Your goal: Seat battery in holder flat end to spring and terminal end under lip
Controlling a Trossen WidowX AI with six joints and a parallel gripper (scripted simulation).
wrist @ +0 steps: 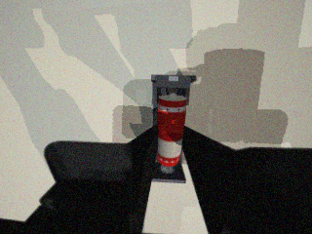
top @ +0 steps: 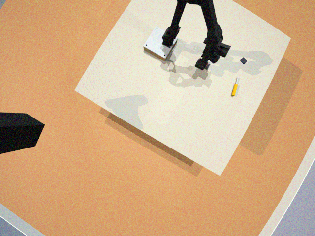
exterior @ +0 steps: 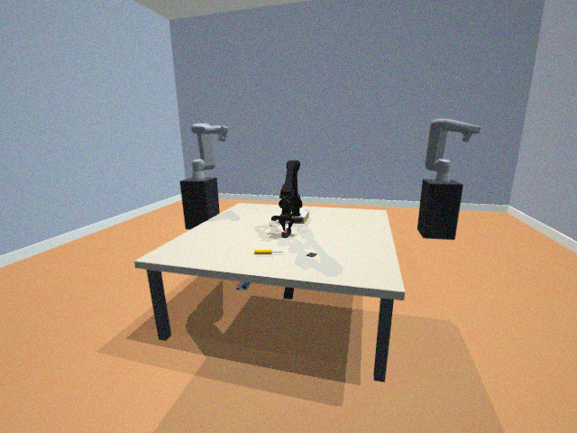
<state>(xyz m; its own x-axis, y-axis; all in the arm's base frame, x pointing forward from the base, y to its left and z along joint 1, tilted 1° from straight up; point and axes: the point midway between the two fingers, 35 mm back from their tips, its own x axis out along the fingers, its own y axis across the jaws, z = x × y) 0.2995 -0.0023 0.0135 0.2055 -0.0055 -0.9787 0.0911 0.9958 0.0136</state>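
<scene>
The battery (wrist: 172, 122), red with a pale band, lies lengthwise over the dark grey holder (wrist: 169, 179) in the wrist view. Its pale flat end faces the far wall, where the spring partly shows. Its small grey terminal end is over the near end of the holder. My gripper (wrist: 169, 130) (top: 204, 66) (exterior: 285, 233) is shut on the battery, one finger on each side, low over the table. The battery hides the holder's middle. Whether the battery touches the holder floor or is fully level cannot be told. The top and exterior views show little of battery or holder.
A white-topped box (top: 155, 42) stands on the table (top: 162, 114) (exterior: 224, 242) under the arm base. A yellow screwdriver (top: 234, 89) (exterior: 263, 252) and a small dark square (top: 243, 60) (exterior: 311, 254) lie on the other side of the gripper.
</scene>
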